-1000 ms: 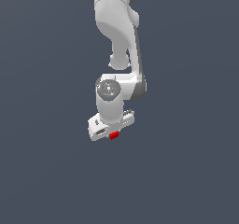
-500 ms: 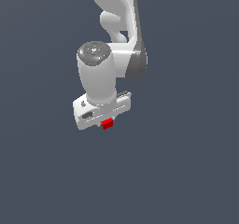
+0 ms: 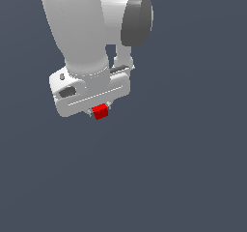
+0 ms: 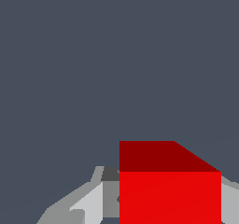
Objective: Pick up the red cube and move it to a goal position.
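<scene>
One gripper [image 3: 100,109] is seen clamped on the red cube [image 3: 100,111], which is held between its fingertips, just under the white hand. In the wrist view the cube [image 4: 170,190] is flanked by grey fingers [image 4: 95,199]. Compared with half a second ago, the arm [image 3: 82,28] is shown much larger and nearer in the exterior view, the cube shifted toward 10 o'clock of centre.
</scene>
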Available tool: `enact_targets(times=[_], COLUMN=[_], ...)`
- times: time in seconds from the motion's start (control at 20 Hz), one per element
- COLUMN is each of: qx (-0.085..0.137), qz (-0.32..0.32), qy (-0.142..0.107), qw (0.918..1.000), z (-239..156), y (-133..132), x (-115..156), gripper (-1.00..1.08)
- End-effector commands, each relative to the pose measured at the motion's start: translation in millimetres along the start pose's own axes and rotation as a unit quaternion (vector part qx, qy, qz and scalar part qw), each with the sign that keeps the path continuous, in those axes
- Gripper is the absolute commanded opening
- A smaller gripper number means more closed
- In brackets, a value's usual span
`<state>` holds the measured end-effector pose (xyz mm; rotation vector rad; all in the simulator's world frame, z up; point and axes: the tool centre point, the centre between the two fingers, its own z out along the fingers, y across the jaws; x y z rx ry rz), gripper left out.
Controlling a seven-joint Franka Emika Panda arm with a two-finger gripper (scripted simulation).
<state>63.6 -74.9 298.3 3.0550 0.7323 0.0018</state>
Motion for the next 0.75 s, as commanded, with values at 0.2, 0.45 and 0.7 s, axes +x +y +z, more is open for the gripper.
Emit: enact_targets(times=[0.2,0.45,0.7], qx=[0.000,0.000,0.000], qz=[0.000,0.000,0.000], qy=[-0.001,-0.001,-0.001], qw=[1.0000,1.0000,1.0000], z=[-42,-57,-60], y=[9,13,15], x=[-1,-1,0], gripper=[-1.00,-1.00,-1.00])
